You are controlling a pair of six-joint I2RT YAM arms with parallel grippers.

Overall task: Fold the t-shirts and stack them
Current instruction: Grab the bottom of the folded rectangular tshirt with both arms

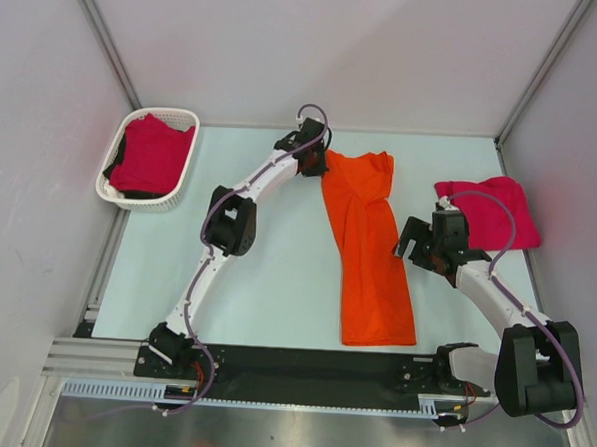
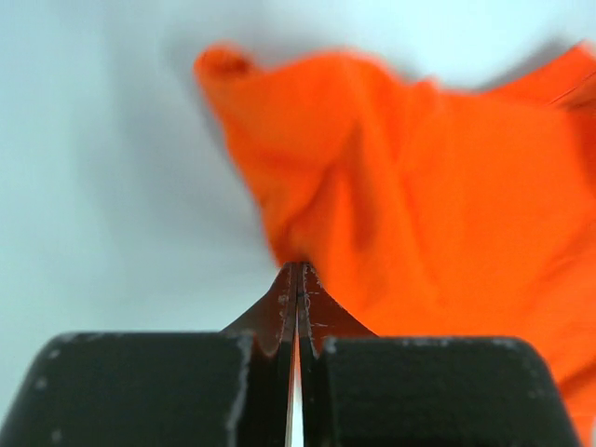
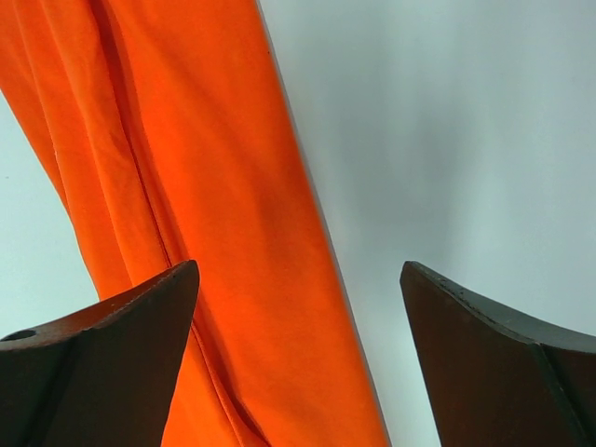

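An orange t-shirt lies in the middle of the table as a long strip, folded lengthwise. My left gripper sits at its far left corner. In the left wrist view this gripper is shut, and the orange t-shirt bunches in to its tips. My right gripper hovers open at the strip's right edge; in its wrist view the gripper has one finger over the orange t-shirt and the other over bare table. A crimson-pink t-shirt lies at the right.
A white lattice basket at the far left holds another crimson-pink t-shirt over something dark. White walls close in the table on the left, back and right. The arms' black base rail runs along the near edge.
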